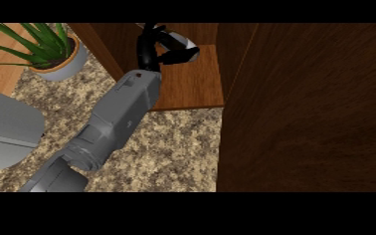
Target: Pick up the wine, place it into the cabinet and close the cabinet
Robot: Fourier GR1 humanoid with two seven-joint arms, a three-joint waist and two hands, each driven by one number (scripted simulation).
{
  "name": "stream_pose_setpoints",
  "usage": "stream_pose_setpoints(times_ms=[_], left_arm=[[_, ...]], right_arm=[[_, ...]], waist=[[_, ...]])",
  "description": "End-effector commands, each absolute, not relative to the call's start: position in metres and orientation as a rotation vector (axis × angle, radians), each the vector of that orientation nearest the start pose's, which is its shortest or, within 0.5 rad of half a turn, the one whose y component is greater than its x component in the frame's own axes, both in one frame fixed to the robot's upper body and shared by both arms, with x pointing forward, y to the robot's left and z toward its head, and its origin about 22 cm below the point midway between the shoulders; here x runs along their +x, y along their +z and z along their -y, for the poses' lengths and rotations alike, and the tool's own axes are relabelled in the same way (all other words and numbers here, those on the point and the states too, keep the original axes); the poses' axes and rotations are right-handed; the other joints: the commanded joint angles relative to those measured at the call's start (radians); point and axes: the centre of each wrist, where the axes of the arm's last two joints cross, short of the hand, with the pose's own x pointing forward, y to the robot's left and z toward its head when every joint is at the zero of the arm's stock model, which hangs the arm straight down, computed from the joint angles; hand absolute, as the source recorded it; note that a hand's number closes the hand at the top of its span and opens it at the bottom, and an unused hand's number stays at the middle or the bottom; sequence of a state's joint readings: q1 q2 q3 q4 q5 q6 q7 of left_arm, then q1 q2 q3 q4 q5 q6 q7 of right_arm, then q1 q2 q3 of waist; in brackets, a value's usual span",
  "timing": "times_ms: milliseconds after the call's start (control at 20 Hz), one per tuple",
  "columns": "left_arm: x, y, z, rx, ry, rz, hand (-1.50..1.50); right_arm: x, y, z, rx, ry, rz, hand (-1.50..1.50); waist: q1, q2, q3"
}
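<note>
My left hand reaches into the open cabinet, its grey forearm coming up from the lower left. Its black fingers curl round the wine bottle, a dark bottle with a pale label that lies tilted over the back of the wooden shelf. The hand hides much of the bottle, so I cannot tell whether it touches the shelf. The dark wooden cabinet door stands open at the right and fills that side of the view. My right hand does not show.
A potted green plant in a pale pot stands on the speckled counter at the upper left, beside the cabinet's side wall. A large grey rounded shape sits at the left edge.
</note>
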State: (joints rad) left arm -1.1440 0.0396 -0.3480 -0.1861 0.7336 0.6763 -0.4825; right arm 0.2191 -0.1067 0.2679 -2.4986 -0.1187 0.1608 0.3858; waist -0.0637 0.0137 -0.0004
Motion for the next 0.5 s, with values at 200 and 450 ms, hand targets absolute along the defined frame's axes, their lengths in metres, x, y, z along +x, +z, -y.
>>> stream_pose_setpoints(times_ms=[200,450], left_arm=[[0.432,0.021,-0.15,0.508,0.157,1.592,-1.5],[0.436,0.03,-0.142,0.515,0.152,1.612,-1.5]], right_arm=[[0.098,0.185,0.218,0.402,0.359,1.909,-1.5],[0.102,0.184,0.213,0.421,0.334,1.919,-1.5]], waist=[[-0.005,0.003,0.001],[-0.004,0.005,0.0]])
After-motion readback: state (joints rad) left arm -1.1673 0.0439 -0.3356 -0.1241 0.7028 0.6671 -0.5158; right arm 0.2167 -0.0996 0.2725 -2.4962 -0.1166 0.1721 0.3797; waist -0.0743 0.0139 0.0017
